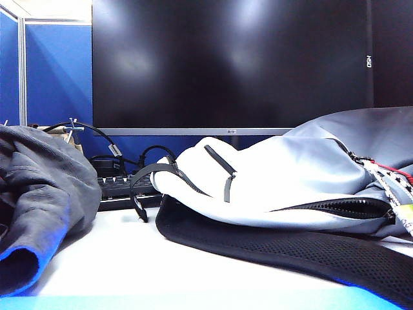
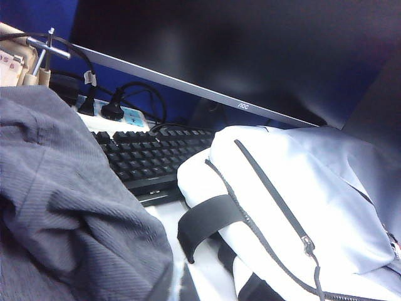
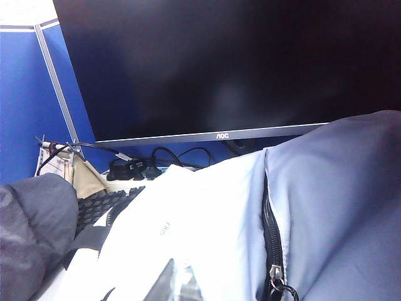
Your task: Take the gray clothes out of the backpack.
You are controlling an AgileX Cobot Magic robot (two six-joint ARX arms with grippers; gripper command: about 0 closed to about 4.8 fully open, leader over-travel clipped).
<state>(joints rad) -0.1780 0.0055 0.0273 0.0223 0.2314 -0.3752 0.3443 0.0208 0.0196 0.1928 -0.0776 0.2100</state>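
A: Where are the gray clothes (image 1: 39, 194)?
B: Heaped at the tabletop's (image 1: 122, 258) left edge — outside the backpack (image 1: 284, 181), which sprawls toward the right edge.
A: The pincers?
B: Left and right are both out of sight — each closed together, empty.

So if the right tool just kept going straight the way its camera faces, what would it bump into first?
Probably the pale gray and white fabric backpack lying right before it; beyond that stands the big black monitor. The right tool itself is out of view.

I count one gray garment (image 1: 39, 187), one backpack (image 1: 284, 181), one keyboard (image 2: 150, 157), one monitor (image 1: 226, 64), my two pincers out of sight
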